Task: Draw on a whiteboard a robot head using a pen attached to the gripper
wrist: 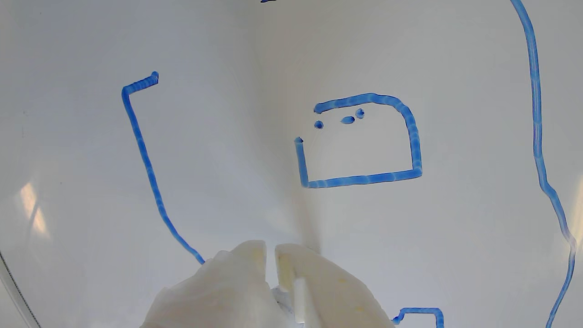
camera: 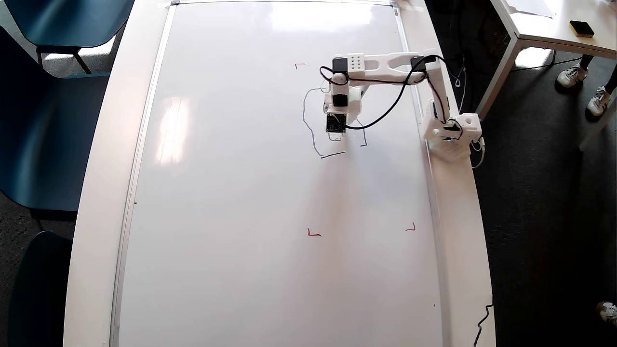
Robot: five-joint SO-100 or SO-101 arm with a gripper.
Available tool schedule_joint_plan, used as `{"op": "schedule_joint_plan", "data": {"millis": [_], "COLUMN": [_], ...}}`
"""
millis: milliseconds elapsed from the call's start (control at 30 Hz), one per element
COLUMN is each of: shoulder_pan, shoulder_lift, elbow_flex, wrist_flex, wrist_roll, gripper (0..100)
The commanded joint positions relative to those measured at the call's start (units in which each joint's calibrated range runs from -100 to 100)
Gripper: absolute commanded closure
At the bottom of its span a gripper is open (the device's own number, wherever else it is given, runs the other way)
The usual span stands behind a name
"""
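- Whiteboard [camera: 241, 193] lies flat on the white desk [camera: 91, 193]; arm base at its right edge in the overhead view.
- Tool [wrist: 270, 248] hangs over the robot head [camera: 313, 140], a partial blue outline on the board's upper right.
- Wrist view: jaws nearly together, a narrow slit between; a small drawn square [wrist: 364, 141] lies just beyond the tips.
- Pen not clearly visible; the jaws are not holding it.
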Motion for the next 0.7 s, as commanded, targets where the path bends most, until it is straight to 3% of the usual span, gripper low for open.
{"op": "schedule_joint_plan", "data": {"millis": [0, 467, 667], "shoulder_pan": [2.15, 3.63, 3.4], "shoulder_lift": [-0.07, -1.49, -7.44], "elbow_flex": [-1.04, 0.23, 9.67], "wrist_flex": [-0.3, 0.22, -2.39], "wrist_roll": [0.78, 1.05, 1.64], "gripper": [99, 99, 99]}}
